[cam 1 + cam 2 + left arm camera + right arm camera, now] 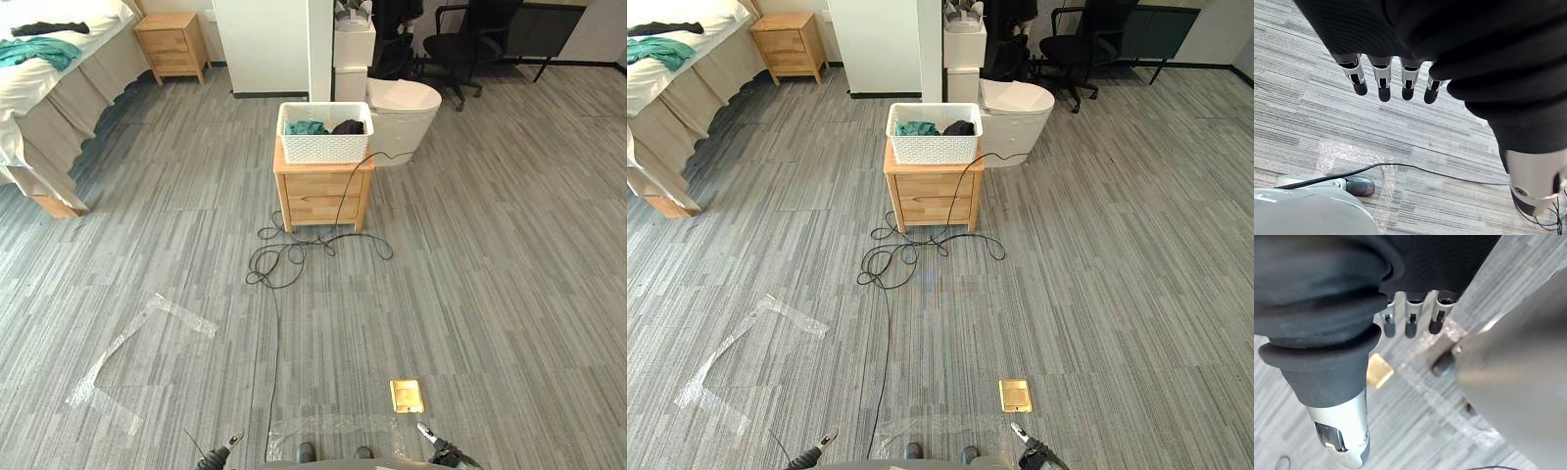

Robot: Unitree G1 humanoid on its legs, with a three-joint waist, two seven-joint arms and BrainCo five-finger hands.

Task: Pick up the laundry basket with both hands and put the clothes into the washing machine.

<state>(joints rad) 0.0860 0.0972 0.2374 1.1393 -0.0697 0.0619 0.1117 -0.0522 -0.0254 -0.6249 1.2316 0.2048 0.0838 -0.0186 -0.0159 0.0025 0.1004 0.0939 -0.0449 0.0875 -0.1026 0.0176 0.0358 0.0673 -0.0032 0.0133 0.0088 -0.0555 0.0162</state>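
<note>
A white lattice laundry basket stands on a small wooden nightstand far ahead of me, with teal clothes and dark clothes inside. Right behind it sits a white rounded toilet with its lid down. Both hands hang low at my sides, well away from the basket. My left hand has straight fingers pointing at the floor and holds nothing. My right hand is likewise open and empty. Their tips show at the bottom edge, the left hand and the right hand.
A bed with teal cloth on it lies at the far left, a second nightstand beside it. A white pillar and a black office chair stand at the back. A brass floor plate and clear tape strips mark the carpet.
</note>
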